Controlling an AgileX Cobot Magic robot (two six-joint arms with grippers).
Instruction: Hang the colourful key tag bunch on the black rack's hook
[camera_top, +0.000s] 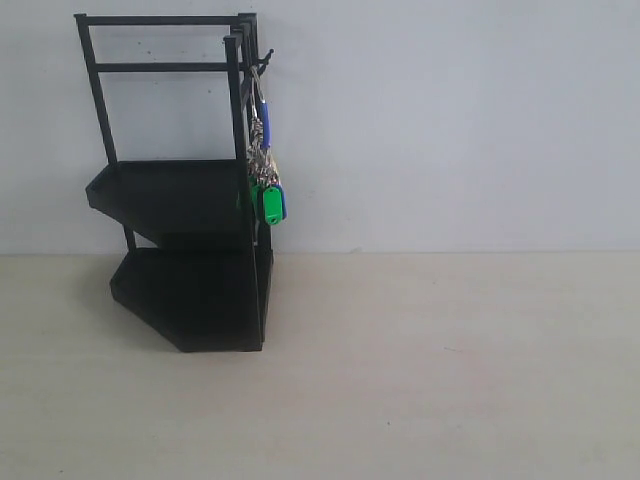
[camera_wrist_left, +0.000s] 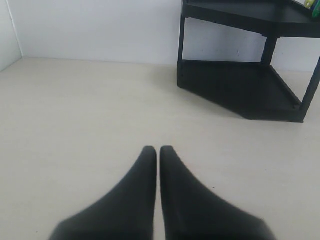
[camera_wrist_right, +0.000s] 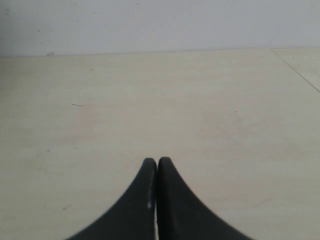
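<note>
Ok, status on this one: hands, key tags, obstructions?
Shut and empty: left hand, right hand. Colourful key tag bunch hanging on hook of black rack. No obstruction seen.

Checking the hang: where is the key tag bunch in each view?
Exterior: the colourful key tag bunch hangs from the hook at the black rack's top corner.
Left wrist: only a yellow-green sliver beside the upper tray, probably tags.
Right wrist: not in it.
Shared landmark: the rack's lower tray, exterior and left wrist.
</note>
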